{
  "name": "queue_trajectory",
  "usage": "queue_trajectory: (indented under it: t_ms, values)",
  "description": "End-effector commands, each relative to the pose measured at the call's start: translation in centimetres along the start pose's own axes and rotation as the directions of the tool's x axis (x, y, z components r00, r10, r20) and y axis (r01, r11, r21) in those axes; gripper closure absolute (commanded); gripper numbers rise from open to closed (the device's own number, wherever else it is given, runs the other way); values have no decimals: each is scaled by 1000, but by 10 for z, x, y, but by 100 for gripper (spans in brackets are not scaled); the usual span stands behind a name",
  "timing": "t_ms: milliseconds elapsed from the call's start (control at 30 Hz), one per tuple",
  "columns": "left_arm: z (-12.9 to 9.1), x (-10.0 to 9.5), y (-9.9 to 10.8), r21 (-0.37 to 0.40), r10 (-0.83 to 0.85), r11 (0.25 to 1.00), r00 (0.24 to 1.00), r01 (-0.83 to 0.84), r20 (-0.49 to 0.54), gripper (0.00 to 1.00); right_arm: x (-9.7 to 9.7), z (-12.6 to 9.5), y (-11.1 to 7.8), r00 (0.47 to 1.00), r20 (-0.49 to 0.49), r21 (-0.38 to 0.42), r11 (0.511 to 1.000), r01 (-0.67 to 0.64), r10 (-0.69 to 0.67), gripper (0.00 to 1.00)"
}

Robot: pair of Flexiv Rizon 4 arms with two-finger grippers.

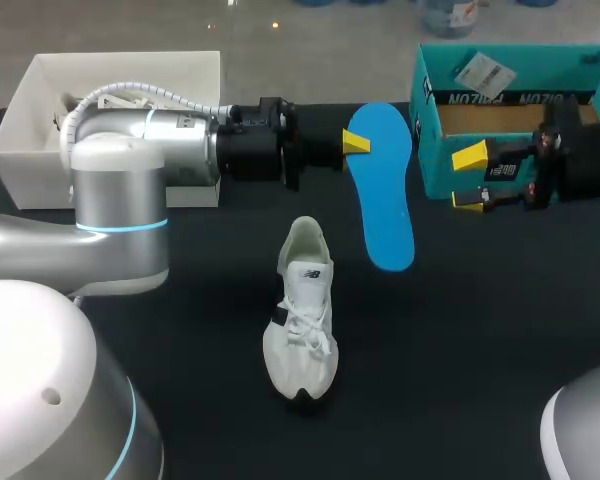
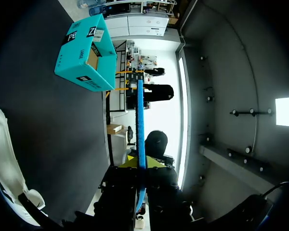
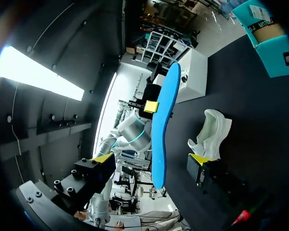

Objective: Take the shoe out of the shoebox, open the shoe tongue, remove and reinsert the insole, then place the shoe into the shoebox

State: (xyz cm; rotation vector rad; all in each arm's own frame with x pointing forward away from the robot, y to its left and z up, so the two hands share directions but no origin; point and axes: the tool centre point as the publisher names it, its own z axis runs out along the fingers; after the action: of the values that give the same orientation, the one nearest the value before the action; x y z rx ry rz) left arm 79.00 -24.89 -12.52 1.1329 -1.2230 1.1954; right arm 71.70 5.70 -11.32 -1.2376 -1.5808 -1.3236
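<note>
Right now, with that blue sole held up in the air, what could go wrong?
The left gripper pinches the blue insole near one end only, so its long free part might sag or slip. The white shoe stands unheld on the table; pushing the insole in could shove it. The open right gripper sits close to the teal shoebox and might bump it.

Shoe (image 1: pixel 300 310): white lace-up trainer with black trim, standing on its sole at lower centre of the head view, toe toward the bottom edge.

Insole (image 1: pixel 382 190): blue, outside the shoe, at upper centre. My left gripper (image 1: pixel 356 143) clamps its long edge, and it appears lifted off the table.

Shoebox (image 1: pixel 435 160): teal, open, upright at upper right, with a brown interior.
</note>
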Motion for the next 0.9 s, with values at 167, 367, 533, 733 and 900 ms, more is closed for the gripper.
queue_trajectory:
  t_ms: [167,367,533,733,900]
  values:
    - [0,0,0,0,0,1000,1000,0,0,100,-10,5,15,998,-64,-22,1000,-20,18,0]
    - [0,0,0,0,0,1000,1000,0,0,100,-10,4,15,998,-64,-37,999,-24,22,0]
    - [0,1,-4,36,146,989,989,-146,16,100,-10,4,15,998,-64,-37,999,-24,22,0]
    - [1,6,-15,63,572,817,820,-573,28,100,-10,4,15,998,-64,-37,999,-24,22,0]
    - [2,12,-16,-8,775,630,629,-776,56,100,-10,4,15,998,-64,-37,999,-24,22,0]
